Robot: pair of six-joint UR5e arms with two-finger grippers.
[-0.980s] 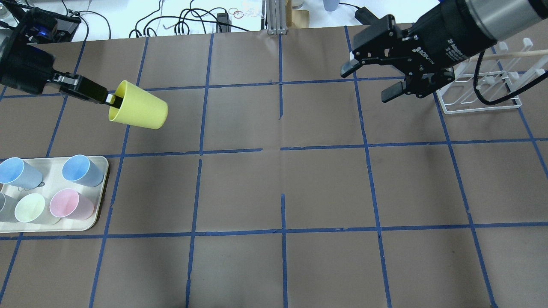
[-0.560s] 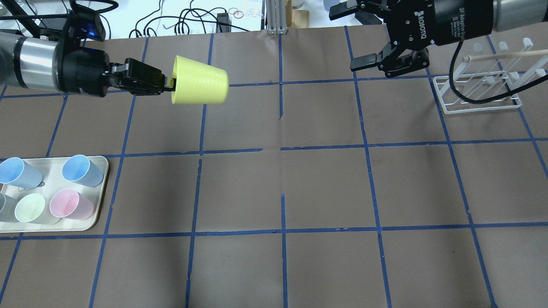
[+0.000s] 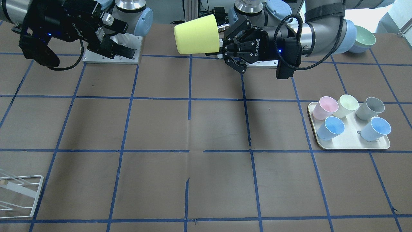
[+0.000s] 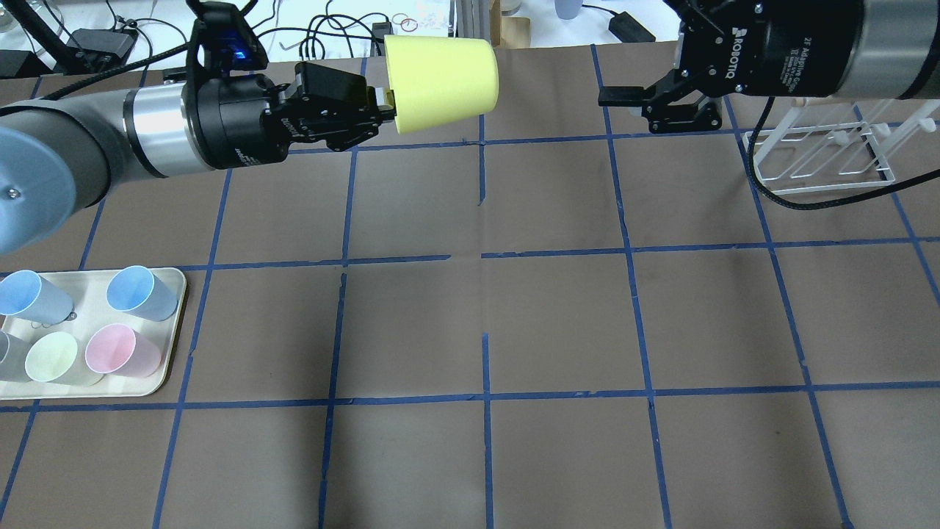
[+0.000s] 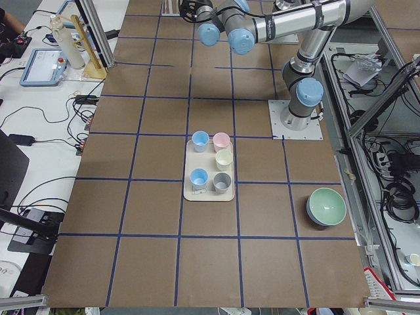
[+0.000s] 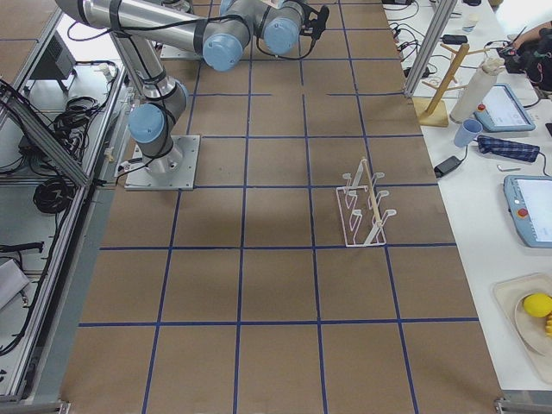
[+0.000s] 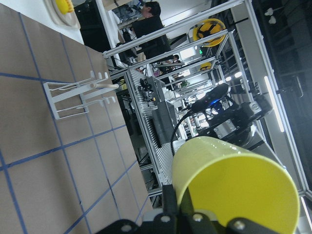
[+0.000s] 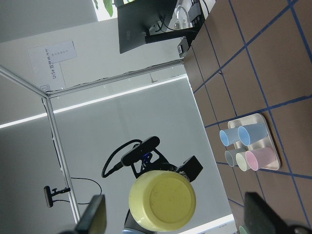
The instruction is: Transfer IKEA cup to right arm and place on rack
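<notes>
While it is held clear of the worktop point(image 4: 558, 323), the IKEA cup point(image 4: 440, 84) lies on its side in the air near the centre line of the surface, with its closed base turned toward the right arm point(image 4: 881, 44) and its open rim turned toward the left arm. The left tool point(image 4: 383, 103) is clenched on the cup's rim wall, and the left wrist view shows the yellow wall pinched between its fingers. The right tool point(image 3: 120, 37) faces the cup's base from well apart; its fingers are spread wide and grasp nothing, and in the right wrist view the base sits between them, farther off. Behind the right arm, the white wire rack point(image 4: 819, 158) stands on the worktop and carries no cup. On the opposite side, near the robot's left, a cream tray point(image 4: 95, 386) holds five upright cups point(image 3: 334, 125): two blue, one pink, one pale and one grey. Blue tape point(image 4: 485, 397) divides the brown worktop into squares.
</notes>
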